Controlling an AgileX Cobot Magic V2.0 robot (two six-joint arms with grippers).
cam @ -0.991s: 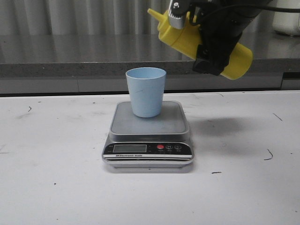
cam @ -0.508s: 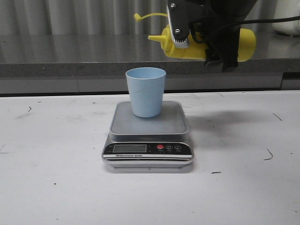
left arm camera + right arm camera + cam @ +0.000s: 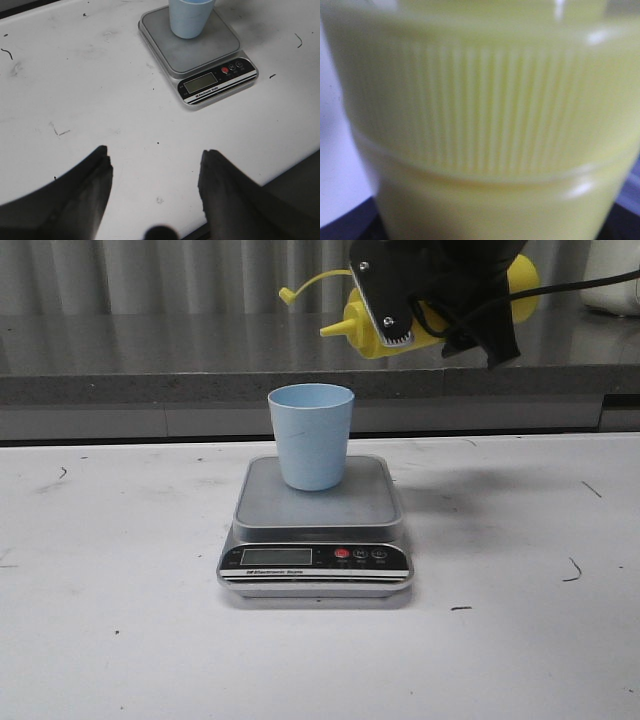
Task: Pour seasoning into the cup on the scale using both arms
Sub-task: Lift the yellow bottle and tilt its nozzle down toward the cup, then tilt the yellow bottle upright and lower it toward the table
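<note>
Yellow squeeze bottle (image 3: 440,310), pinched by the right end effector (image 3: 440,300), has tipped nearly onto its side, nozzle dipping slightly. Below-left waits the cup (image 3: 311,435); the left end effector (image 3: 155,175) hangs spread.

White desk (image 3: 120,640), surface scuffed with small dark marks and scratches. Behind it, a grey stone-look ledge (image 3: 150,380) runs the full width. Back wall: pale vertical corrugated panels (image 3: 150,275). A white object (image 3: 612,280) stands at far right, partly cropped. Lighting even, soft shadows.

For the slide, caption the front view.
Right end effector tips yellow seasoning bottle above blue cup on scale.
</note>
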